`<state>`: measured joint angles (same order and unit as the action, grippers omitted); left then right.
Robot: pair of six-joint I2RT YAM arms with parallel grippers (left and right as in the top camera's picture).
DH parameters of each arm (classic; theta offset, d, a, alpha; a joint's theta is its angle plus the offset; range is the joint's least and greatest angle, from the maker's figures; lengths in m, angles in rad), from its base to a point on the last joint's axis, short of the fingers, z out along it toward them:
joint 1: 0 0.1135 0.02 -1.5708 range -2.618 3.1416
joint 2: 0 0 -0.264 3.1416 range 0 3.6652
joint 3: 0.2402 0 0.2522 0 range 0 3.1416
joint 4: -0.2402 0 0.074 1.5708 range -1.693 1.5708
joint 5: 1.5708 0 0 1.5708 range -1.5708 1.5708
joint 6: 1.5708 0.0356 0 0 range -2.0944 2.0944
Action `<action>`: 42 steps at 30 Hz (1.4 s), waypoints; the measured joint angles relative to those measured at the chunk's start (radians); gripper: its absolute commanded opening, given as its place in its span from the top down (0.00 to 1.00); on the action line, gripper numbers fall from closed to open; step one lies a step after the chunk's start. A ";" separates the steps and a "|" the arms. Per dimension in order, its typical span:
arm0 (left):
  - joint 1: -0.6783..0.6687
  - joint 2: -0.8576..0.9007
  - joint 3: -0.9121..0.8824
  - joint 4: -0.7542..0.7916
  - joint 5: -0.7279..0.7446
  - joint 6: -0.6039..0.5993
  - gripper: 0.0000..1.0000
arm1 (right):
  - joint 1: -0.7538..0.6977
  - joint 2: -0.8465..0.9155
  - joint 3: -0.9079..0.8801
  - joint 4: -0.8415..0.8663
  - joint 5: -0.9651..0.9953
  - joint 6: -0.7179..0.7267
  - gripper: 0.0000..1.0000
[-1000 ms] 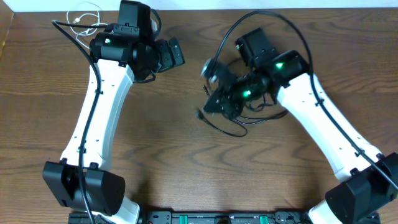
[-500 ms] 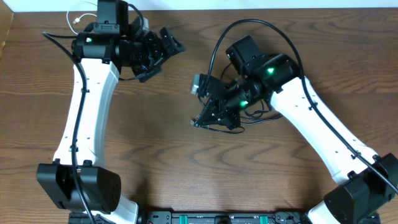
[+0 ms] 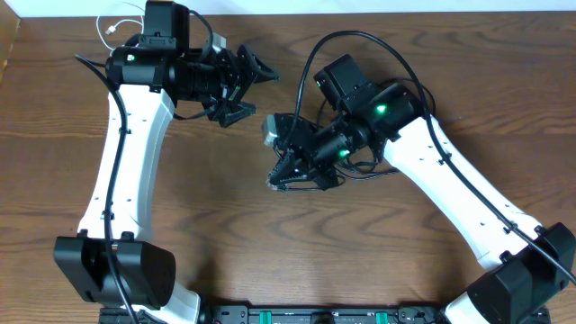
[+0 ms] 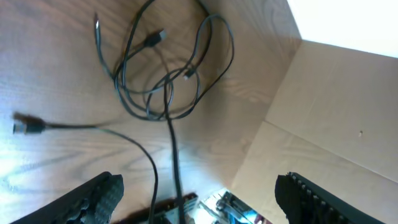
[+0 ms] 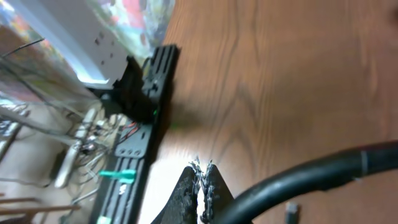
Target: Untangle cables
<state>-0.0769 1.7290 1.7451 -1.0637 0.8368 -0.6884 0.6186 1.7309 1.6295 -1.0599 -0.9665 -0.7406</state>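
While the tangle of black cables [image 3: 358,169] lies on the wooden table [image 3: 225,234], half hidden under the right arm's wrist when seen from overhead, the right gripper [image 3: 277,180] sits just to the tangle's left, its tip high over the wood. In its own wrist camera the right gripper [image 5: 201,167] has both fingers pressed flat together, clenched. Whether a thin strand is pinched between them I cannot tell, as that picture is blurred. A thick black cord [image 5: 311,177] crosses that view beside the fingers.

Up and to the left of the tangle, well apart from it, the left gripper [image 3: 255,93] points toward it with its fingers spread wide, released and holding nothing. Its wrist camera looks straight at the tangle [image 4: 166,111]: several thin black loops cross one another, with small plug ends showing at the upper side of the knot. A loose plug [image 4: 28,126] lies by itself on the wood to the tangle's lower left in that view, its strand curving away toward the bottom edge.

The short white cable [image 3: 110,30] lies far to the left of the tangle, at the table's back edge behind the left arm, apart from every black strand
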 measured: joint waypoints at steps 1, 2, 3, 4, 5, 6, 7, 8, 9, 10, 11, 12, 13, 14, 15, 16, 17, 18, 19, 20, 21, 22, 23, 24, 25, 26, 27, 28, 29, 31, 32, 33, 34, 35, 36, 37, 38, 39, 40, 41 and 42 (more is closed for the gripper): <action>0.000 0.000 0.000 -0.013 0.001 -0.001 0.16 | 0.000 0.000 0.000 0.021 -0.002 0.005 0.99; 0.000 0.000 0.000 -0.024 0.005 -0.001 0.16 | 0.000 0.000 0.000 0.036 -0.003 0.011 0.99; 0.000 0.000 0.000 -0.029 0.012 -0.002 0.16 | 0.000 0.000 0.000 0.050 -0.004 0.018 0.99; 0.000 0.000 0.000 -0.034 0.024 -0.003 0.16 | 0.000 0.000 0.000 0.063 -0.004 0.023 0.99; 0.000 0.000 0.000 -0.036 0.040 -0.004 0.16 | 0.000 0.000 0.000 0.076 -0.005 0.030 0.99; 0.000 0.000 0.000 -0.037 0.056 -0.004 0.18 | 0.000 0.000 0.000 0.086 -0.005 0.035 0.99; 0.000 0.000 0.000 -0.037 0.076 -0.004 0.22 | 0.000 0.000 0.000 0.097 -0.006 0.045 0.99; 0.000 0.000 0.000 -0.037 0.091 -0.006 0.25 | 0.000 0.000 0.000 0.100 -0.006 0.050 0.99; 0.000 0.000 0.000 -0.037 0.107 -0.007 0.30 | 0.000 0.000 0.000 0.105 -0.006 0.057 0.99; 0.000 0.000 0.000 -0.037 0.119 -0.011 0.36 | 0.000 0.000 0.000 0.108 -0.006 0.062 0.99; -0.003 0.000 0.000 -0.037 0.129 -0.014 0.41 | 0.000 0.000 0.000 0.108 -0.006 0.066 0.99; -0.003 0.000 0.000 -0.038 0.135 -0.015 0.48 | 0.000 0.000 0.000 0.108 -0.006 0.069 0.99; -0.004 0.000 0.000 -0.039 0.143 -0.017 0.54 | 0.000 0.000 0.000 0.108 -0.006 0.074 0.99; -0.004 0.000 0.000 -0.038 0.151 -0.018 0.61 | 0.000 0.000 0.000 0.109 -0.006 0.077 0.99; -0.005 0.000 0.000 -0.038 0.154 -0.013 0.68 | 0.000 0.000 0.000 0.108 -0.006 0.080 0.99; -0.006 0.000 0.000 -0.038 0.156 -0.015 0.76 | 0.000 0.000 0.000 0.108 -0.006 0.083 0.99; -0.006 0.000 0.000 -0.037 0.159 -0.016 0.87 | 0.000 0.000 0.000 0.108 -0.007 0.085 0.99; -0.006 0.000 0.000 -0.039 0.158 -0.023 0.92 | 0.000 0.000 0.000 0.108 -0.007 0.092 0.99; -0.005 0.000 0.000 -0.037 0.155 -0.016 0.92 | 0.000 0.000 0.000 0.108 -0.007 0.095 0.99; -0.005 0.000 0.000 -0.036 0.148 -0.017 0.92 | 0.000 0.000 0.000 0.107 -0.006 0.102 0.99; -0.006 0.000 0.000 -0.034 0.135 -0.015 0.93 | 0.000 0.000 0.000 0.105 -0.007 0.106 0.99; -0.006 0.000 0.000 -0.032 0.114 -0.016 0.92 | 0.000 0.000 0.000 0.100 -0.006 0.109 0.99; -0.006 0.000 0.000 -0.029 0.097 -0.016 0.92 | 0.000 0.000 0.000 0.094 -0.006 0.113 0.99; -0.005 0.000 0.000 -0.025 0.072 -0.018 0.93 | 0.000 0.000 0.000 0.086 -0.005 0.115 0.99; -0.005 0.000 0.000 -0.020 0.053 -0.021 0.92 | 0.000 0.000 0.000 0.077 -0.005 0.117 0.99; -0.005 0.000 0.000 -0.010 0.037 -0.023 0.93 | 0.000 0.000 0.000 0.068 0.001 0.121 0.99; -0.005 0.000 0.000 0.002 0.021 -0.024 0.93 | 0.000 0.000 0.000 0.059 0.009 0.121 0.98; -0.005 0.000 0.000 0.009 0.013 -0.026 0.93 | -0.001 0.000 0.000 0.053 0.018 0.124 0.94; -0.005 0.000 0.000 0.014 0.005 -0.026 0.93 | -0.004 -0.001 0.000 0.047 0.032 0.127 0.90; -0.005 0.000 0.003 0.026 -0.006 -0.027 0.93 | -0.012 -0.005 0.000 0.039 0.065 0.145 0.83; -0.005 0.000 0.007 0.033 -0.010 -0.027 0.93 | -0.018 -0.008 0.000 0.037 0.080 0.153 0.80; -0.005 0.000 0.014 0.042 -0.014 -0.027 0.93 | -0.029 -0.014 0.000 0.032 0.101 0.166 0.73; -0.006 0.000 0.023 0.050 -0.018 -0.027 0.93 | -0.041 -0.023 0.000 0.026 0.120 0.184 0.69; -0.005 -0.001 0.034 0.056 -0.022 -0.027 0.93 | -0.058 -0.034 0.000 0.021 0.143 0.199 0.63; -0.005 -0.003 0.047 0.064 -0.025 -0.028 0.93 | -0.074 -0.044 0.000 0.016 0.163 0.215 0.55; -0.005 -0.007 0.059 0.077 -0.029 -0.030 0.93 | -0.095 -0.058 0.000 0.012 0.184 0.232 0.61; -0.005 -0.011 0.069 0.089 -0.031 -0.031 0.93 | -0.113 -0.070 0.000 0.008 0.201 0.239 0.76; -0.005 -0.018 0.076 0.100 -0.032 -0.033 0.92 | -0.135 -0.084 0.000 0.004 0.215 0.245 0.91; -0.005 -0.027 0.083 0.115 -0.033 -0.034 0.93 | -0.154 -0.097 0.000 -0.002 0.226 0.258 0.94; -0.005 -0.036 0.085 0.125 -0.034 -0.034 0.93 | -0.175 -0.109 0.000 -0.006 0.233 0.269 0.95; -0.005 -0.047 0.087 0.130 -0.036 -0.034 0.93 | -0.194 -0.119 0.000 -0.007 0.233 0.276 0.97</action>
<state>-0.0822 1.6821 1.8324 -0.9337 0.8009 -0.7219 0.4248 1.6123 1.6295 -1.0672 -0.7330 -0.4644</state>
